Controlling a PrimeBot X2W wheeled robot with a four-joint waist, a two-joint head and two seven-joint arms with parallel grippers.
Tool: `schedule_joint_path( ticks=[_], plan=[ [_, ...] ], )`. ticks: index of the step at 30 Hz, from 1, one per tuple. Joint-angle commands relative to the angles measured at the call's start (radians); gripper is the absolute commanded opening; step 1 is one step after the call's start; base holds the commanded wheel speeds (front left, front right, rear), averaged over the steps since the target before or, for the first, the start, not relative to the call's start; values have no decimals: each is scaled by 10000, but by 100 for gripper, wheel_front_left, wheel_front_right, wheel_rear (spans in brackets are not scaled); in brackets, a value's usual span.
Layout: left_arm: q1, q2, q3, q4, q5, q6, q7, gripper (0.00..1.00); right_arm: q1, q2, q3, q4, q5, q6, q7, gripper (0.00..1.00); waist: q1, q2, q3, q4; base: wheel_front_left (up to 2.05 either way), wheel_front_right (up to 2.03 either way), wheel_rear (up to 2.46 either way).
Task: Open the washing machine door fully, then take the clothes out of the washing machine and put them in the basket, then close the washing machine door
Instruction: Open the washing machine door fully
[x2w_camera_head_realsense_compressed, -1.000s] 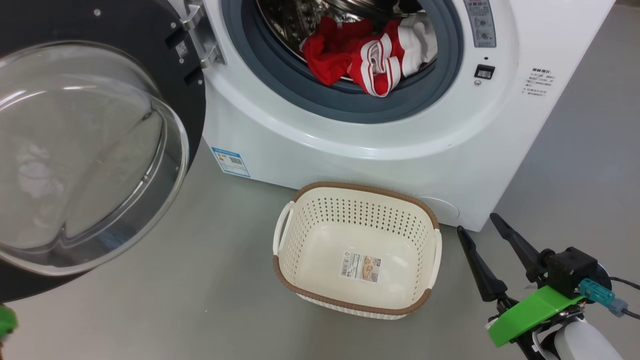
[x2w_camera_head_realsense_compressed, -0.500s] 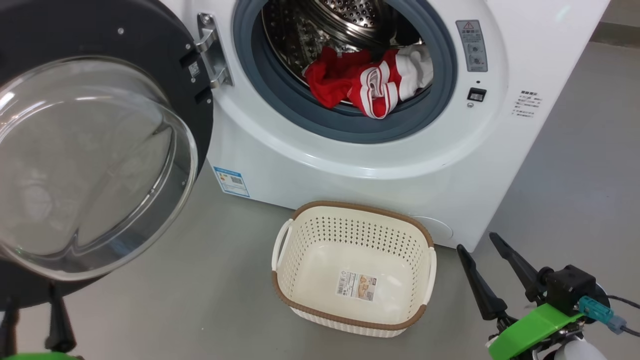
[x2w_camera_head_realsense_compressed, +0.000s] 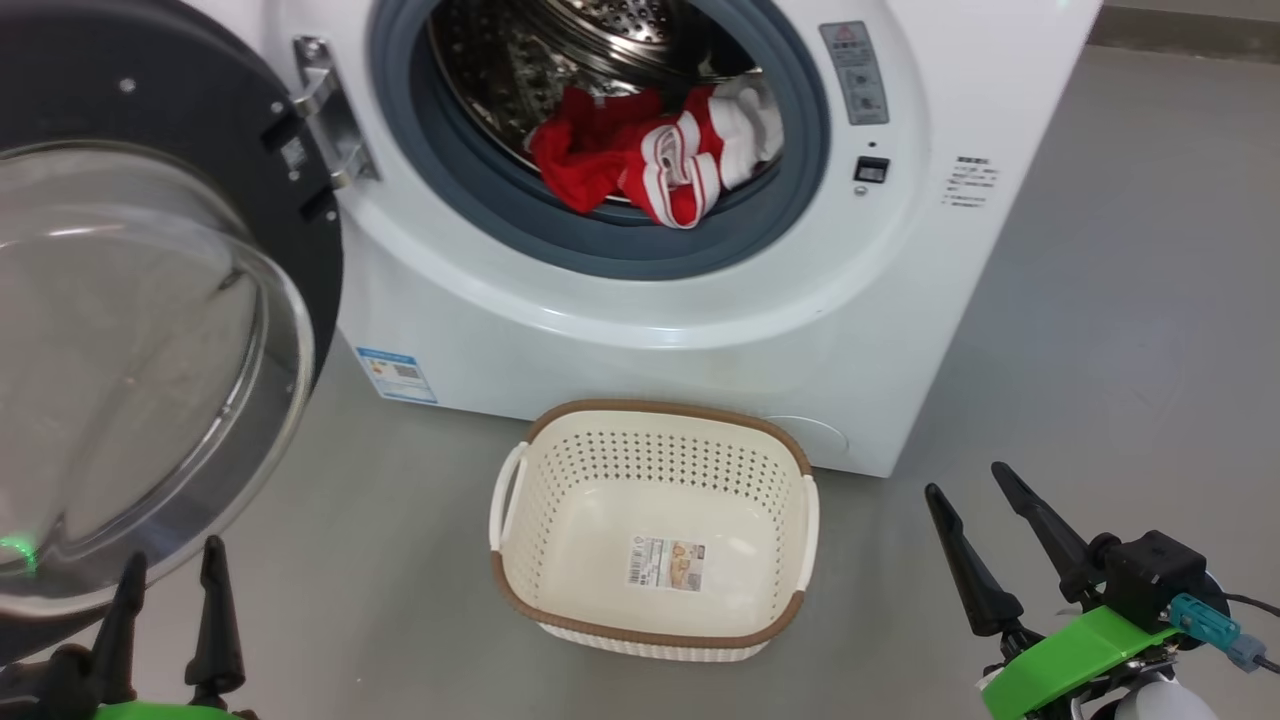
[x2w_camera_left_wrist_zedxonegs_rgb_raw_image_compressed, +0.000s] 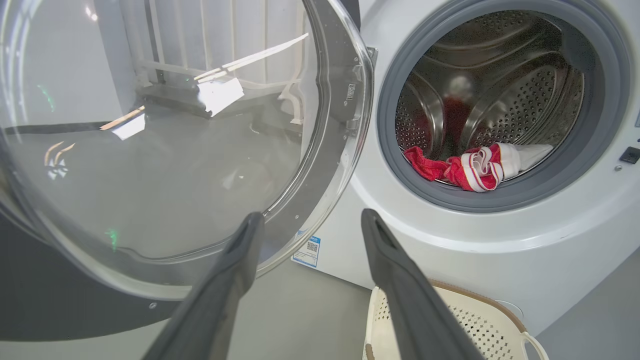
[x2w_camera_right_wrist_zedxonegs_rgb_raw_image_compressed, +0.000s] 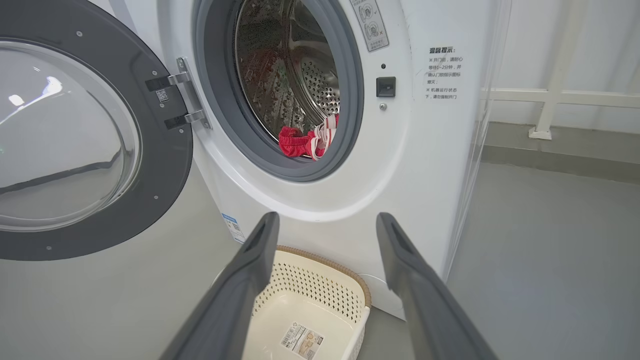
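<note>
Head view, I see the washing machine door (x2w_camera_head_realsense_compressed: 200, 100) standing open at left, the clothes (x2w_camera_head_realsense_compressed: 640, 160) at the drum mouth of the washing machine (x2w_camera_head_realsense_compressed: 620, 330), the basket (x2w_camera_head_realsense_compressed: 650, 410) on the floor just before it, left gripper (x2w_camera_head_realsense_compressed: 173, 553) and right gripper (x2w_camera_head_realsense_compressed: 966, 480) both spread wide and holding nothing. Left wrist view, my jaws parted near the door glass. Right wrist view, jaws parted above the basket.

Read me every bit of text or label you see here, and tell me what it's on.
"温馨提示": heading printed on the washing machine; lines below too small.
Warning sticker: unreadable.
Blue label sticker: blurred.
Paper label in the basket: too small.
</note>
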Motion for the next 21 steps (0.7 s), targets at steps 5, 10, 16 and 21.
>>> schedule_joint_path(
  ticks=[5,10,16,21],
  plan=[
    [66,359,-109,-667,-48,-28,-122,100,-168,-53,52,-351,-105,16,-120,100,0,0,182,-798,0,0,0],
    [151,456,-616,-976,-286,-28,-122,100,-169,19,-109,-401,-135,16,-120,100,0,0,256,-1453,0,0,0],
    [289,460,-850,-1152,-440,-28,-122,100,-139,67,-227,-466,-171,16,-120,100,0,0,274,-2088,0,0,0],
    [486,506,-1028,-1375,-267,-28,-122,100,-114,94,-312,-512,-186,16,-120,100,0,0,274,-2669,0,0,0]
  ],
)
